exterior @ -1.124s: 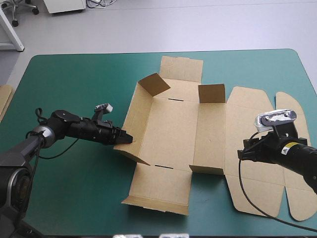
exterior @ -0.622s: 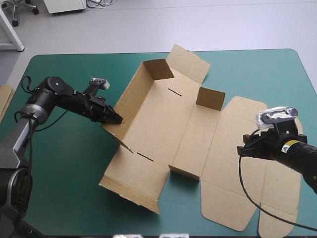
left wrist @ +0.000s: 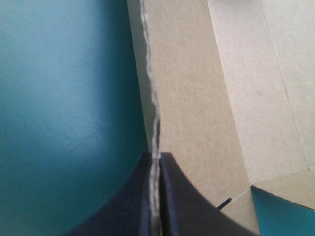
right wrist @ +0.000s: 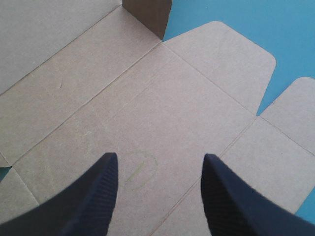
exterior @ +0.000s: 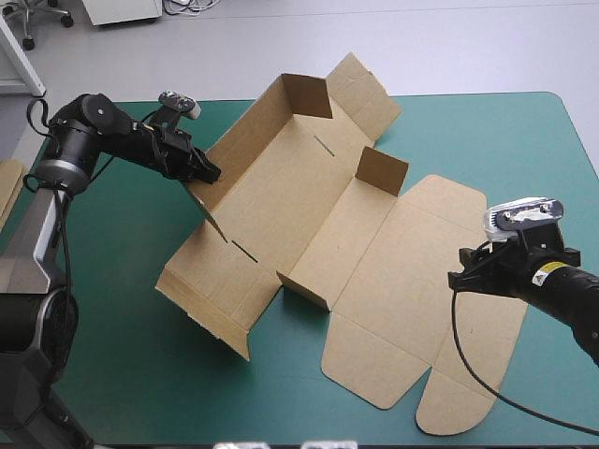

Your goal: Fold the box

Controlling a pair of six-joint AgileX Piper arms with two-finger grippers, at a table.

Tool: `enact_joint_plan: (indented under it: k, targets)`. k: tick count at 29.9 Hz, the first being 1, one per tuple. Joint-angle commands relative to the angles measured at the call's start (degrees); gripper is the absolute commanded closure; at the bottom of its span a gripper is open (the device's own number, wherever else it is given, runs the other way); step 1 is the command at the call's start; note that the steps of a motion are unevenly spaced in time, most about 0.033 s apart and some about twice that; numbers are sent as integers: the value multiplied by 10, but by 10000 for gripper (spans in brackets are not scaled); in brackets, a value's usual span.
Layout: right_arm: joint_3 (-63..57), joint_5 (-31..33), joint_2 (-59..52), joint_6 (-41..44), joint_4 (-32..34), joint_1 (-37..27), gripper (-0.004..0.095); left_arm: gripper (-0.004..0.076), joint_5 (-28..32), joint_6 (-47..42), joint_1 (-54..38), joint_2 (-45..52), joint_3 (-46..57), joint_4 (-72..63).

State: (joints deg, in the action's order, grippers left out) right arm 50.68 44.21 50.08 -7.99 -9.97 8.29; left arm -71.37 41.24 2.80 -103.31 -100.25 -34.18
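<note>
The brown box (exterior: 309,220) lies skewed across the table's middle, its long left wall raised and two short flaps upright, its lid panel (exterior: 426,281) flat toward the right. My left gripper (exterior: 208,174) is shut on the top edge of that raised left wall (left wrist: 197,113), the board's edge pinched between the black fingers (left wrist: 179,206). My right gripper (exterior: 456,280) hovers open over the flat lid panel (right wrist: 147,113), near its right edge, with nothing between its fingers (right wrist: 93,196).
A strip of more brown board (exterior: 7,187) shows at the table's left edge. Bare teal-green cover (exterior: 112,309) lies to the left of the box and along the front. The lid's rounded tabs (exterior: 449,412) reach toward the front right.
My left gripper has pulled the box's left wall toward the far left, turning the whole sheet clockwise and sliding it leftward. The right gripper has stayed where it was.
</note>
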Motion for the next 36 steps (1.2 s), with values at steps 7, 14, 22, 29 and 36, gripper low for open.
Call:
enact_joint_plan:
  k: [7, 14, 22, 29, 36]
  targets:
    - [21, -31, -2, -7, -4, -4, 425, 710, -15, 47, 57, 40, -23, 31]
    - [21, -29, -2, 3, 55, -4, 428, 710, -15, 73, 149, 62, -34, 182]
    - [21, -49, -2, 29, 78, -4, 428, 709, -15, 149, 156, 106, -69, 245]
    - [21, -55, -2, 29, 14, -4, 428, 709, -14, 281, 156, 97, -86, 228]
    - [21, -54, -2, 28, 7, -4, 428, 713, -7, 429, 162, 90, -87, 215]
